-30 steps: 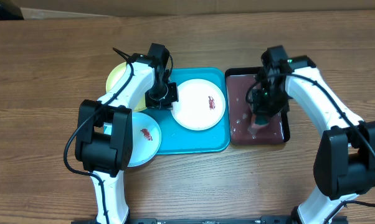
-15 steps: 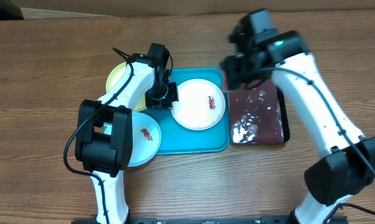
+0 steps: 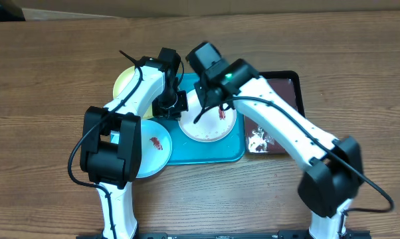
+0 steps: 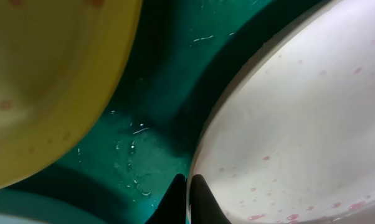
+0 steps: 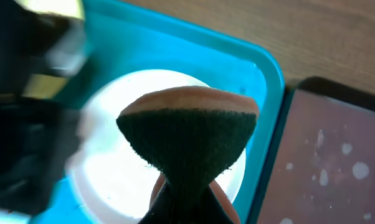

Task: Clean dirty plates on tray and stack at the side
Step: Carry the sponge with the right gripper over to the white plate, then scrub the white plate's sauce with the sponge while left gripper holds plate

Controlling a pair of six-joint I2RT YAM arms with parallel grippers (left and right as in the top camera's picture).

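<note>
Left jaws are pinched shut on the left rim of the white plate (image 3: 205, 129), apparently steadying it in the middle of the tray (image 3: 213, 151). Your right jaws, also closed, clamp a sponge (image 5: 187, 134) that hangs over that plate with its dark scouring face showing; you cannot tell whether it touches. Nearest you, at the tray's near left corner, the pale blue plate (image 3: 153, 151) carries a red-brown smear (image 3: 156, 141). Further in, the white plate shows a smear of its own beside the right arm, with pink droplets across its surface. Right of the tray lies a black tray (image 3: 286, 86) of reddish, foamy water. Farthest, at the far left corner, the yellow-green plate (image 3: 124, 83) is mostly hidden under the left arm, so its state is unclear. By my reading you are early: no plate looks finished, nothing is stacked at the side, and all three are left to scrub.
</note>
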